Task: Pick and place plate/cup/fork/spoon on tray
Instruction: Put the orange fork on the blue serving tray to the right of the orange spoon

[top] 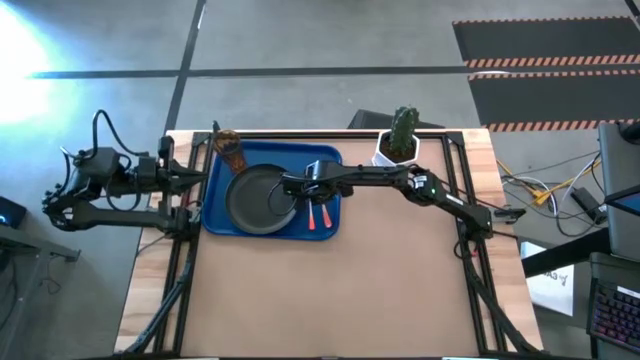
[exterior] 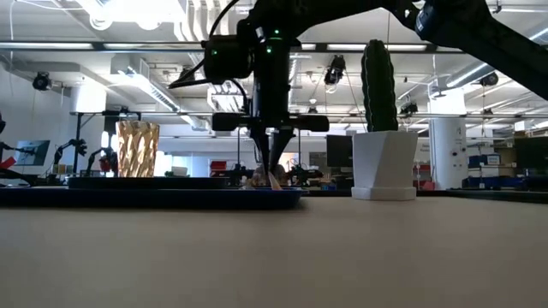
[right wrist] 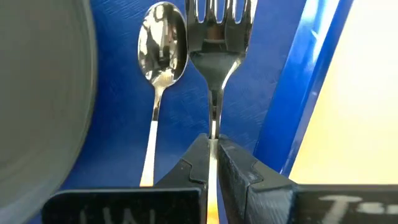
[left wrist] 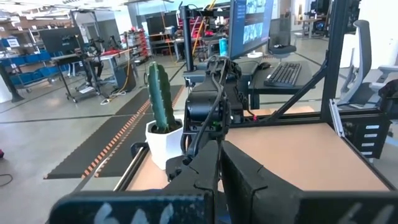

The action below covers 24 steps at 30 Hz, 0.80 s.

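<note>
Right wrist view: the last piece is going down on the tray.
Right gripper (right wrist: 213,155) pinches the fork (right wrist: 217,37) by its handle, low over the tray (right wrist: 286,93), just beside the spoon (right wrist: 160,50); the plate (top: 255,200) lies farther in, the cup (top: 231,150) at the tray's far corner. Only the release seems left. Left gripper (left wrist: 219,180), pressed together, waits beyond the tray's left edge.

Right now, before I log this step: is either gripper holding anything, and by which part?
The right gripper is shut on the fork, pinching its handle just behind the silver neck, over the tray beside the spoon. The left gripper holds nothing visible.
</note>
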Motion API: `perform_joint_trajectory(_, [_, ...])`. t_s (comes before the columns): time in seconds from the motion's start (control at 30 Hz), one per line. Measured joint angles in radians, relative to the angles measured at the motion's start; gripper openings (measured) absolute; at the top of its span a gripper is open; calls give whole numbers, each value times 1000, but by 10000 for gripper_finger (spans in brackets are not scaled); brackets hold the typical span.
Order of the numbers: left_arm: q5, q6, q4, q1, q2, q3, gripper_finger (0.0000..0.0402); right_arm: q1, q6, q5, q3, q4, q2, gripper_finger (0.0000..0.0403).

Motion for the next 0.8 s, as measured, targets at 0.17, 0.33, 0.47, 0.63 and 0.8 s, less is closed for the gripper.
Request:
perform_joint_trajectory(0.17, [0, 0, 0, 0, 0, 0, 0, 1, 73, -4, -46, 23, 0, 8])
perform_joint_trajectory(0.33, [0, 0, 0, 0, 0, 0, 0, 1, 112, -44, -109, 80, 0, 8])
perform_joint_trajectory(0.47, [0, 0, 0, 0, 2, 0, 0, 1, 128, -63, -157, 167, 0, 8])
perform_joint_trajectory(0.63, [0, 0, 0, 0, 3, 0, 0, 1, 140, -71, -192, 203, -5, 8])
perform_joint_trajectory(0.8, [0, 0, -1, 0, 2, 0, 0, -4, 152, -75, -198, 203, -6, 8])
